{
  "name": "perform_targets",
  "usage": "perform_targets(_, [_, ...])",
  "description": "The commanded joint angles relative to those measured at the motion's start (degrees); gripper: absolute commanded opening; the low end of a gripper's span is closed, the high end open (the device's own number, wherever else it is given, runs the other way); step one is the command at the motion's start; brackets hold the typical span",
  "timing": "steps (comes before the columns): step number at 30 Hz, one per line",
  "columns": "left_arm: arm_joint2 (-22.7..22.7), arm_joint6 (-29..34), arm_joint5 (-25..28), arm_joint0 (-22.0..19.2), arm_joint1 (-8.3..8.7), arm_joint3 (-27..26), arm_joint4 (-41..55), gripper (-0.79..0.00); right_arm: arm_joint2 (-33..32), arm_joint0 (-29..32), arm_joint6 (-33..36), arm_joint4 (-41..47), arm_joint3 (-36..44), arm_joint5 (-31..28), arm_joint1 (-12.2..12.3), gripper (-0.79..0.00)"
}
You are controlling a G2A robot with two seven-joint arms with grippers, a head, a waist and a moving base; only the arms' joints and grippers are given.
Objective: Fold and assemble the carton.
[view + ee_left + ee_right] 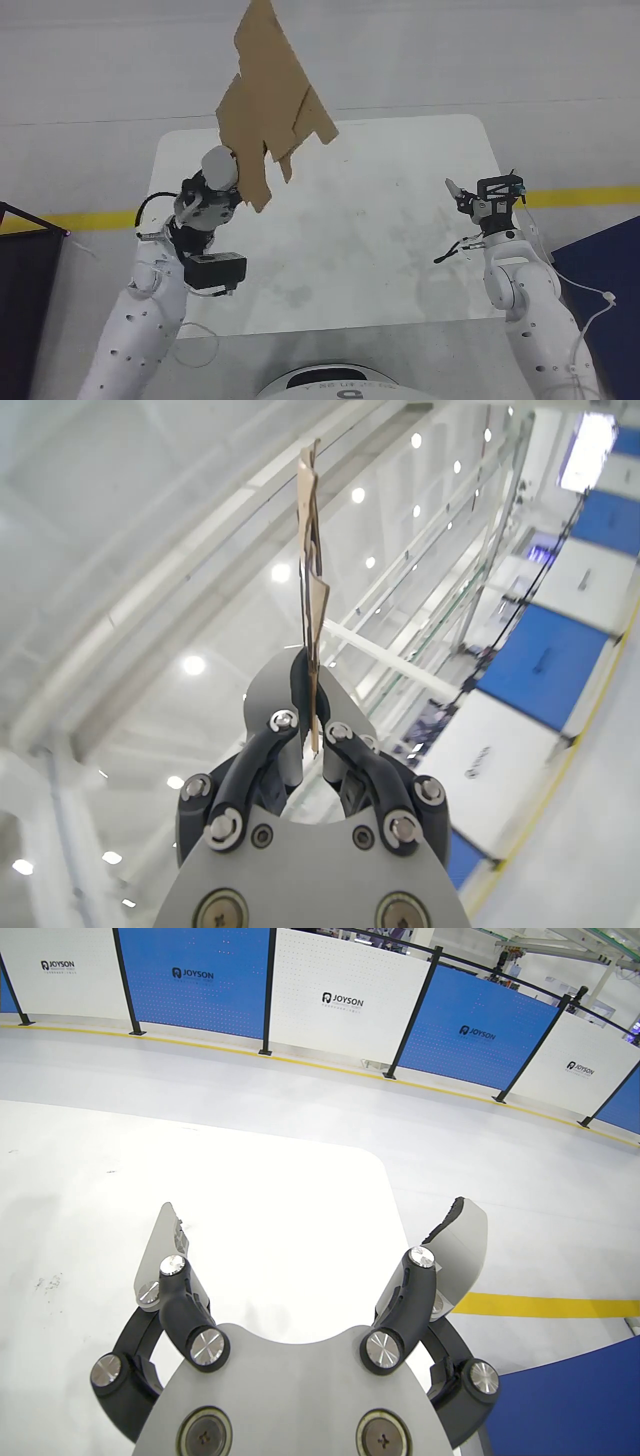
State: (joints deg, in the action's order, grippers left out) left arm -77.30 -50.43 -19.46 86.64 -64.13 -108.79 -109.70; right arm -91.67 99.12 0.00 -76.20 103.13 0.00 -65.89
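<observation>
Raised closest to the overhead camera was the flat brown cardboard carton blank (pixel 268 110). It was unassembled and stood on edge over the table's 10 o'clock sector. My left gripper (pixel 242 186) pointed upward at the table's 9 o'clock side and was clamped on the carton's lower edge. The left wrist view confirmed the hold: my black finger pads (pixel 298 680) pressed against both faces of the sheet, which rose edge-on toward the ceiling lights. Several flaps were noted splaying slightly apart along that edge. The carton touched nothing but my left fingers.

My right gripper (pixel 483 185) was recorded at the 3 o'clock edge of the white rounded-corner table (pixel 400 260), well apart from the carton. Its fingers were spread wide and held nothing, with one over the tabletop and the other beyond the table's edge, above the grey floor.

A yellow floor line (pixel 590 195) ran past the table at 3 o'clock. Blue and white fence panels (pixel 340 1003) stood beyond it.
</observation>
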Motion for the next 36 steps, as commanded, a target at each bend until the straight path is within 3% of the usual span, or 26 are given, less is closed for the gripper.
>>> perform_targets(1, [-0.3, -3.3, 7.8, -0.6, -0.15, 2.4, 16.8, -0.785, 0.0, 0.0, 0.0, 0.0, 0.0, 0.0, 0.0, 0.000])
perform_targets(10, [0.6, -2.3, 37.0, -2.6, -1.24, 8.3, 56.0, -0.785, 0.0, 0.0, 0.0, 0.0, 0.0, 0.0, 0.0, 0.000])
perform_targets(22, [6.3, -1.6, 53.1, -5.9, -2.52, 12.2, 60.7, -0.785, 0.0, 0.0, 0.0, 0.0, 0.0, 0.0, 0.0, 0.000])
perform_targets(29, [10.3, -1.0, 70.9, -8.2, -3.23, 14.4, 64.4, -0.785, 0.0, 0.0, 0.0, 0.0, 0.0, 0.0, 0.0, 0.000])
perform_targets(36, [11.1, 0.0, 73.3, -10.2, -4.58, 17.9, 67.8, -0.785, 0.0, 0.0, 0.0, 0.0, 0.0, 0.0, 0.0, 0.000])
